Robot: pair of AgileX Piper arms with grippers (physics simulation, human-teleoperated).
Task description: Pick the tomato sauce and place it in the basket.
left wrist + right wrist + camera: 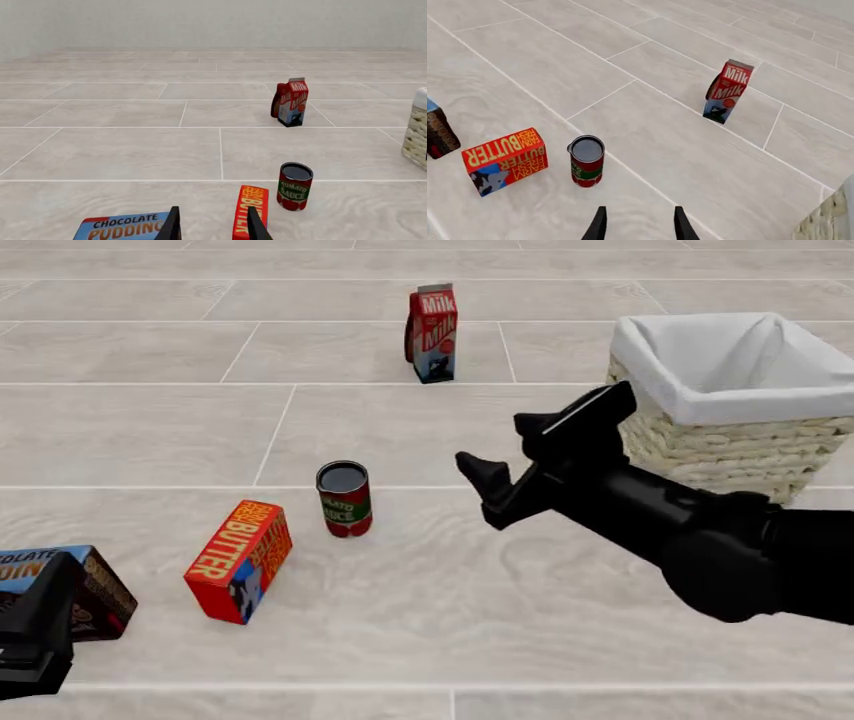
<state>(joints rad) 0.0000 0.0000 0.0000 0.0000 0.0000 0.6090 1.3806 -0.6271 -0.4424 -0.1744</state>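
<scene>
The tomato sauce (344, 499) is a small can with a dark top and a red and green label, standing upright on the tiled surface; it also shows in the wrist views as the tomato sauce (294, 186) and the tomato sauce (586, 161). The basket (721, 445), pale wicker with white cloth lining, stands at the far right. My right gripper (502, 447) hovers open between can and basket, to the right of the can and apart from it. My left gripper (54, 585) sits low at the near left, open (213, 227) and holding nothing.
A red Butter box (240, 560) lies just left of and nearer than the can. A Chocolate Pudding box (80, 585) lies beside the left gripper. A milk carton (431, 332) stands far behind the can. The basket's wicker edge (417, 132) shows in the left wrist view.
</scene>
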